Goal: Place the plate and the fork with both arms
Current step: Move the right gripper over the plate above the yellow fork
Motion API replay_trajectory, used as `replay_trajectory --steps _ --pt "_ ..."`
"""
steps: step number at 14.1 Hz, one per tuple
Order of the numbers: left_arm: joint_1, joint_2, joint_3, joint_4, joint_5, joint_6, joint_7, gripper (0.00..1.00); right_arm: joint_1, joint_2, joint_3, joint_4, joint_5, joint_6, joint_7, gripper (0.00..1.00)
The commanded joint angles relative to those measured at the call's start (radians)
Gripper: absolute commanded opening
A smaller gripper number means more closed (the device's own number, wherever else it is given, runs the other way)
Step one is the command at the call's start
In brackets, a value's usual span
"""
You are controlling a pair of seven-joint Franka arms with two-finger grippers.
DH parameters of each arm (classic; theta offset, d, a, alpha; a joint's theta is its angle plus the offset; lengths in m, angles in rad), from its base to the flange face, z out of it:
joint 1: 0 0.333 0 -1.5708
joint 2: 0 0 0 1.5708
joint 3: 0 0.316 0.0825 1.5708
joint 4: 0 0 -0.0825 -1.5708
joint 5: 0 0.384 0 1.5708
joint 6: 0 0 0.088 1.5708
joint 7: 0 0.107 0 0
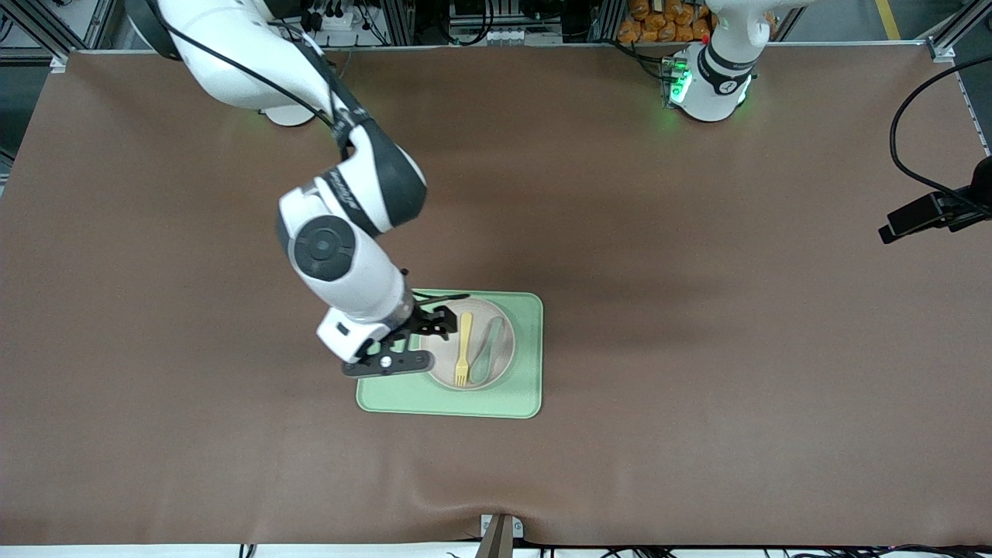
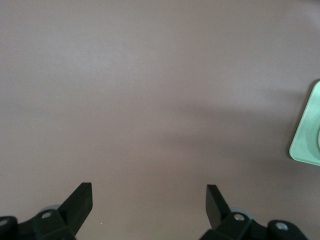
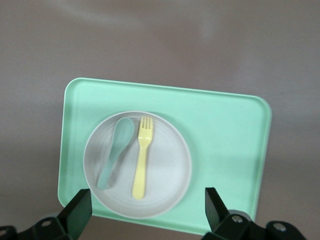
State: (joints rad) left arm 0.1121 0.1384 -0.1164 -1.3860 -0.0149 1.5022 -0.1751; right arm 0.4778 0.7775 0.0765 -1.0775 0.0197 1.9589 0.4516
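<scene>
The tray [image 1: 449,403] is seen on the brown table [image 1: 697,387]. On it rests the plate [image 1: 500,368], with the fork [image 1: 463,349] and a spoon [image 1: 487,350] laid side by side. The right gripper [image 1: 415,341] hangs over the tray's edge toward the right arm's end, jaws wide and empty. The left gripper [image 2: 149,200], seen at the right edge of the front view, is held spread wide over bare table.

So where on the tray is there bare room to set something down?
On the tray, the bare strip beside the plate toward the right arm's end, which the open right tool hovers over. The plate is crowded with the fork and spoon.
</scene>
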Motion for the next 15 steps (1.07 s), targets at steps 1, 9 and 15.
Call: replay_trajectory --steps 1,9,15 --pt "-0.098 -0.032 0.032 -0.027 0.070 0.009 -0.011 1.00 0.057 0.089 -0.043 0.079 -0.027 0.027 0.065 1.00" --pt "-0.172 -0.149 0.113 -0.133 0.055 0.032 0.002 1.00 0.136 0.178 -0.087 0.070 -0.109 0.051 0.084 0.86" --pt "-0.172 -0.154 0.104 -0.131 0.023 0.030 0.006 1.00 0.142 0.239 -0.086 0.067 -0.142 0.124 0.140 0.73"
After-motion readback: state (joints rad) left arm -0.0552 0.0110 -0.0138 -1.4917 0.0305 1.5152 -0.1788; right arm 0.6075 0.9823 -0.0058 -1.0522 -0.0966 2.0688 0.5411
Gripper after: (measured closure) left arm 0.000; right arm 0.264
